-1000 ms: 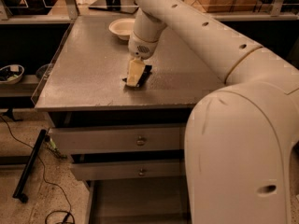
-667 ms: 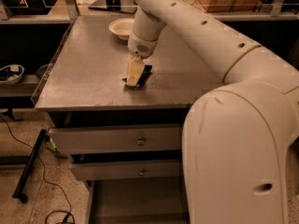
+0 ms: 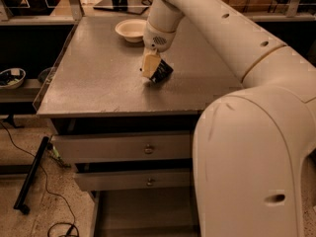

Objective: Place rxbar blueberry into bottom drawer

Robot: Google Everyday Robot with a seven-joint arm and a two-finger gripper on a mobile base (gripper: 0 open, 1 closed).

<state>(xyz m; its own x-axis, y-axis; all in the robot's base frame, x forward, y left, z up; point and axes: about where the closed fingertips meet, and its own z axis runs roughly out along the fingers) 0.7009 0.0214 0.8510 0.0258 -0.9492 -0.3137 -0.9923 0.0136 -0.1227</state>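
Right now gripper (image 3: 151,67) sits low over the countertop (image 3: 89,85), approx mid-surface, pointing down from the white arm (image 3: 232,43). It's clamped on the rxbar blueberry (image 3: 162,71): the dark wrapper sticks out to the right of the cream fingers (image 3: 148,64), tilted on edge, its lower corner at or just above the top; can't tell if it touches. Cream bowl (image 3: 131,29) is behind the gripper, near the back edge, apart from the bar. Below the top, 2 grey drawers w/ round knobs (image 3: 148,148) are closed. Bottom drawer (image 3: 143,212) is pulled out, flat floor showing, well below and apart from the bar; arm's big base covers its right side
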